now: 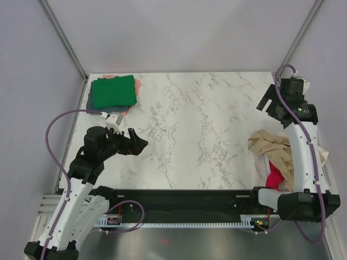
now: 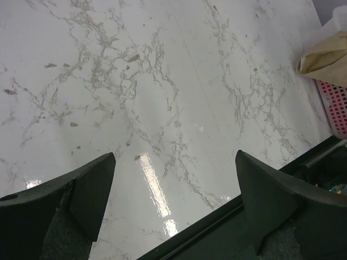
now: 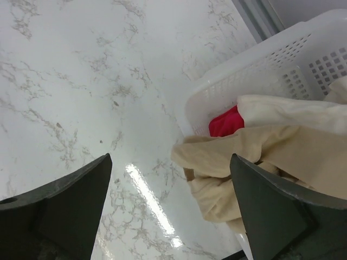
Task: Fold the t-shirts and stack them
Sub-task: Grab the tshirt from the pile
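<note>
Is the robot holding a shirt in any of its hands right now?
No, nothing is held. The left gripper and the right gripper are both open and empty; the tan shirt lies untouched.

A marbled white surface [image 1: 206, 130] is being occupied at one edge by a white mesh basket [image 3: 260, 70]. A tan t-shirt [image 1: 268, 143] is being spilled from the basket onto it. Well apart from the basket, a folded pile topped by a green t-shirt [image 1: 113, 91] is lying on the surface.

Green tee [image 1: 113, 91]; tan tee [image 3: 260, 157]; red tee [image 3: 226, 122]; white basket [image 3: 271, 59].
</note>
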### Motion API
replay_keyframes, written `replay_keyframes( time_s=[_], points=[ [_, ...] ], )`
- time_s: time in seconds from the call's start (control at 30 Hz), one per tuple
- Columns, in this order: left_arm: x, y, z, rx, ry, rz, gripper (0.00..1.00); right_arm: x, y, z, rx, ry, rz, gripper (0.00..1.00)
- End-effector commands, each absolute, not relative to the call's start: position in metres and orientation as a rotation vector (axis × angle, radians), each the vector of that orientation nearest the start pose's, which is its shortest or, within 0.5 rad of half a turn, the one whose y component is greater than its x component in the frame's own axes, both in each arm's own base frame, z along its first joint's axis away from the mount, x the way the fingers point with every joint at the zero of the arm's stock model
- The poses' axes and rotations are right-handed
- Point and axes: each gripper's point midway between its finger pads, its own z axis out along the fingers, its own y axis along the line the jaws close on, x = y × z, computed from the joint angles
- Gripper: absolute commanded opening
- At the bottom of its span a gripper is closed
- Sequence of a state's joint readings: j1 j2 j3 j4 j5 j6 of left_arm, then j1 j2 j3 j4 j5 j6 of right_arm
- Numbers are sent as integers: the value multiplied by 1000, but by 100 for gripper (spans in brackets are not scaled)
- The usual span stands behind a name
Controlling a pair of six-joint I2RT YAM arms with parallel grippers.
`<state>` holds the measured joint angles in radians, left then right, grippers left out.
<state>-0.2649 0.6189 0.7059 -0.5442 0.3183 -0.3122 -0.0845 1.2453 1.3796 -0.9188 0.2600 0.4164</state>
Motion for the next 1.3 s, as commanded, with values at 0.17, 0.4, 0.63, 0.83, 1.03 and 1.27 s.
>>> replay_keyframes(
  time_s=[0.17,0.4,0.63,0.83,1.03,1.27],
  points=[
    [219,-128,217,175,2049,-671,100,269,-16,242,714,2212,113,98],
    [219,-129,212,173,2070,-678,100,248,-34,186,779,2315,-57,98],
    [219,-129,212,176,2072,-680,100,252,-37,148,802,2371,-99,97],
    [219,-129,211,175,2072,-681,100,256,-40,115,818,2433,-140,80],
    [219,-128,212,171,2070,-675,100,261,-45,121,828,2411,-172,35],
    [220,-127,210,168,2073,-668,100,257,-52,160,821,2352,-209,15]
  ],
)
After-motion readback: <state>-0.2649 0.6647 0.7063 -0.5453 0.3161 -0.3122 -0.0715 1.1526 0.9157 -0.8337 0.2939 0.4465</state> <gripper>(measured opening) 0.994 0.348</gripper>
